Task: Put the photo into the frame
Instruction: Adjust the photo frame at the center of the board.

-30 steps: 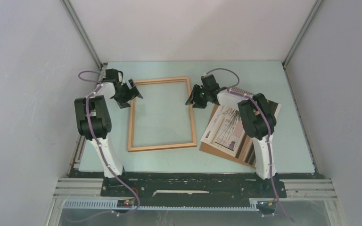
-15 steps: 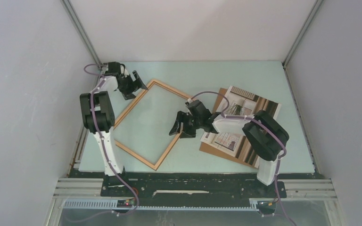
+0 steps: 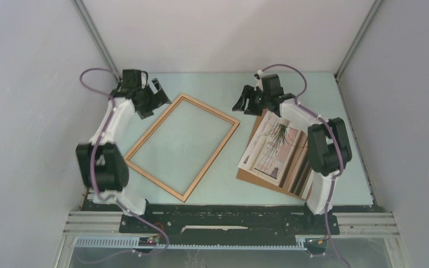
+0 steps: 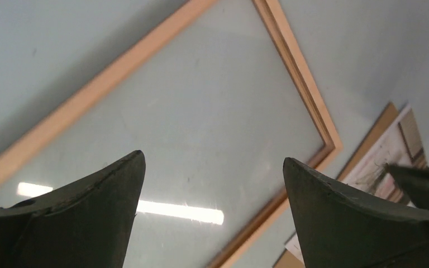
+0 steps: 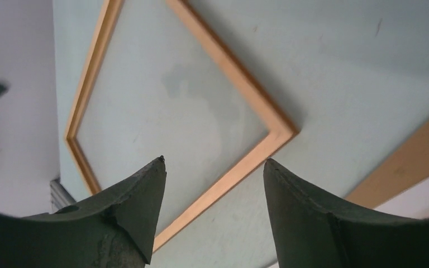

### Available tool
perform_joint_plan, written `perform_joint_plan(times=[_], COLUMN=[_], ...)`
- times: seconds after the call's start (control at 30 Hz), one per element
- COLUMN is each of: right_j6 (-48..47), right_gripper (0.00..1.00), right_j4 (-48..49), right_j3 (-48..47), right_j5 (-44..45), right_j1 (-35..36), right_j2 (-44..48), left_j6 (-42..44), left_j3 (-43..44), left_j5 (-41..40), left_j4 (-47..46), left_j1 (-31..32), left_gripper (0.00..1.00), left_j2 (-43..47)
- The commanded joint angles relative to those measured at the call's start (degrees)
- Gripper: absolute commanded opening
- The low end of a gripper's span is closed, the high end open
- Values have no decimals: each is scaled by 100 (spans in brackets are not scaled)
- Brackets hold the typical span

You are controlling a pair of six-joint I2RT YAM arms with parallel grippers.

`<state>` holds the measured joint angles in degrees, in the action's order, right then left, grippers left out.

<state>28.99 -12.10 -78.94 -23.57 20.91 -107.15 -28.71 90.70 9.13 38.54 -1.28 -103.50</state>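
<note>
The frame (image 3: 211, 108) is a thin light-wood rectangle lying flat and turned diagonally on the pale green table. It also shows in the left wrist view (image 4: 296, 67) and the right wrist view (image 5: 229, 72). The photo (image 3: 273, 148), a spiky plant print, lies to the frame's right on a brown backing board (image 3: 257, 178). My left gripper (image 3: 159, 99) is open and empty above the frame's far-left corner (image 4: 213, 156). My right gripper (image 3: 244, 104) is open and empty, above the table between the frame's far-right corner and the photo's far end (image 5: 214, 159).
The backing board's edge shows in the right wrist view (image 5: 419, 156) and the left wrist view (image 4: 377, 139). Grey enclosure walls (image 3: 28, 111) close in the table on the left, back and right. The arm bases stand along the near edge.
The frame has turned from square-on to diagonal. My right gripper has pulled back from the frame's right edge to the far side near the photo's top. My left gripper has risen above the frame's far-left corner.
</note>
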Motion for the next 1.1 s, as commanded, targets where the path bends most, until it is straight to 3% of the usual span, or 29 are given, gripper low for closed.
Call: perform_joint_plan(times=[0.0,0.13,0.4,0.57,1.07], right_j6=[-698,-748,-710,-728,-754], right_gripper=[70,65,61,58,53], right_j4=[-608,-774,-749,-724,-869], right_j3=[-1147,-1943,-2462,-2457,-2642], right_j5=[-633,-661,-932,-1062,-1073], right_j1=[-95,-85,-122,-91,-43], right_j2=[-927,-1532,-2152,-2295,-2619], left_j6=[-775,-1131,-2388,-2923,-2873], left_j3=[-1896,-3262,-5646,-6117,-6415], left_j5=[-540,-517,-113,-353,-296], left_j4=[66,656,883,832,479], left_j1=[-13,-2,285,590,654], left_gripper=[100,100,100,100,100], left_j2=[2012,3193,5036,5375,5119])
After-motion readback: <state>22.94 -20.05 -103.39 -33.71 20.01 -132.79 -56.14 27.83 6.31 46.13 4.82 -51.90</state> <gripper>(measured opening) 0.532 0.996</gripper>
